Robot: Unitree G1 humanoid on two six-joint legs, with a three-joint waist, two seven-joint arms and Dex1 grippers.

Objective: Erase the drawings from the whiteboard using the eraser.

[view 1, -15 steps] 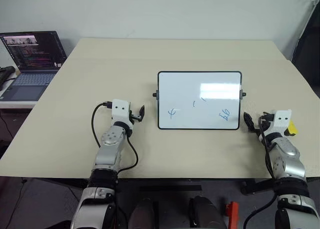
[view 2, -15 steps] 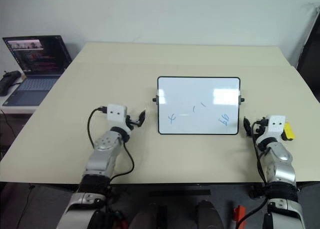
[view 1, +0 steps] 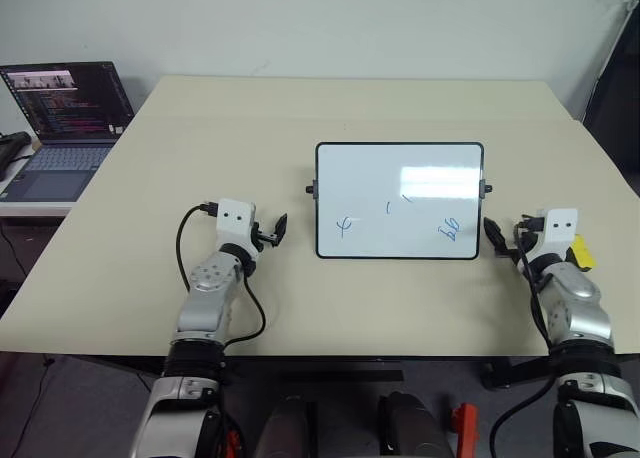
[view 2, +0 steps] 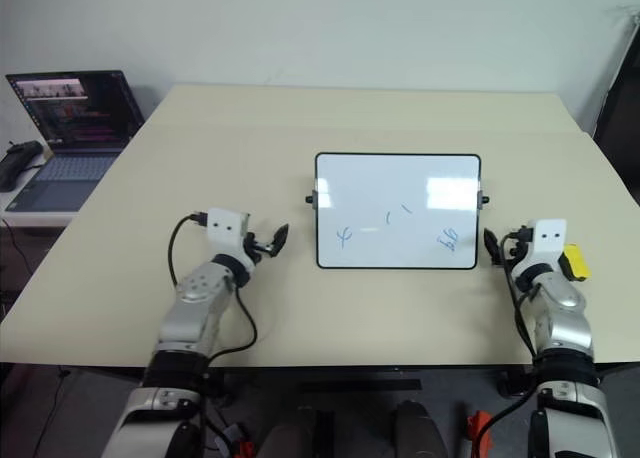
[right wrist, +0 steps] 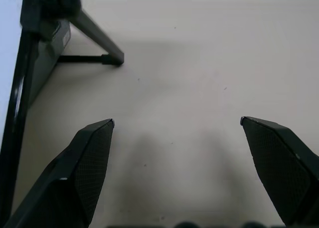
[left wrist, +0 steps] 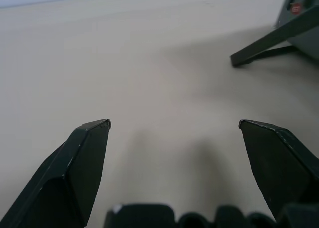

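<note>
The whiteboard [view 1: 400, 178] stands propped on the table's middle, with the blue drawings low on its face: a looped squiggle [view 1: 346, 224], two short dashes [view 1: 388, 207] and a number-like scrawl [view 1: 450, 230]. The yellow eraser [view 1: 580, 253] lies on the table at the right, partly hidden behind my right wrist. Just off the board's right edge, my right gripper [view 1: 497, 236] is open with nothing between its fingers [right wrist: 89, 163]. My left gripper [view 1: 277, 228], left of the board, is also open and empty, with bare table between its fingers [left wrist: 84, 163].
An open laptop [view 1: 65, 118] sits on a side surface beyond the table's left edge. The board's black stand leg [right wrist: 94, 36] reaches out behind it. The table's front edge [view 1: 330, 353] runs close under both arms.
My right hand has shifted slightly toward the board, uncovering a little more of the eraser. The left arm has barely moved. Both grippers stay open.
</note>
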